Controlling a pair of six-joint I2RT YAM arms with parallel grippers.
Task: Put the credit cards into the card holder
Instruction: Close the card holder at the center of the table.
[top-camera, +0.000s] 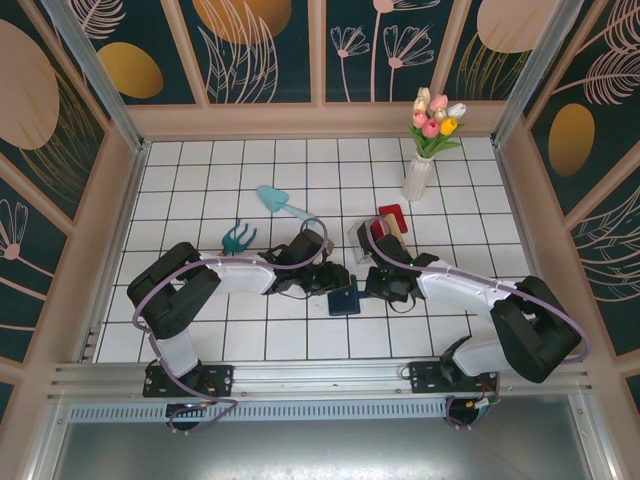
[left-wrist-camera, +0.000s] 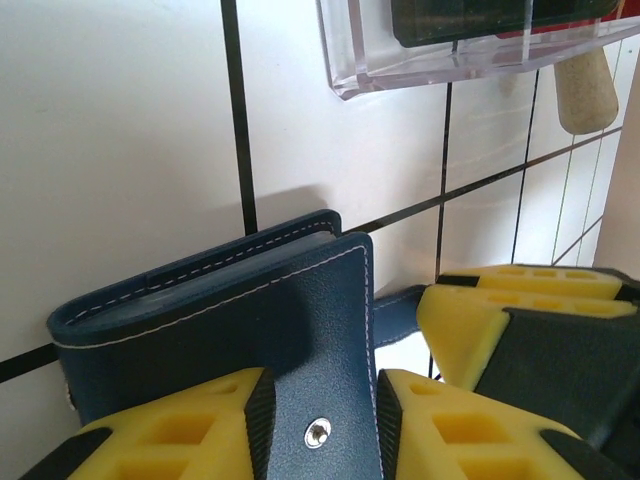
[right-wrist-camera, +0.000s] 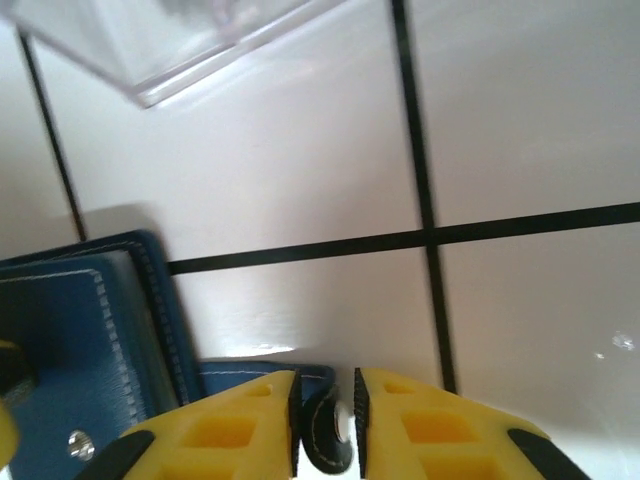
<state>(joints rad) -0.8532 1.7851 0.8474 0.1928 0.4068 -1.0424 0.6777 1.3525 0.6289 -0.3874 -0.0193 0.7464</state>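
Left gripper (left-wrist-camera: 322, 405) is part open at the card holder's front flap, right gripper (right-wrist-camera: 327, 388) nips its snap tab (right-wrist-camera: 322, 450); we judge the credit cards (left-wrist-camera: 460, 18), beyond in the clear rack (left-wrist-camera: 400, 65), nearer the right arm.

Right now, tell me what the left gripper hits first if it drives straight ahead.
The card holder: its snap flap sits between the left gripper's jaws, the folded body directly ahead. Past it lies bare tile, then probably the clear plastic rack; depth is unclear.
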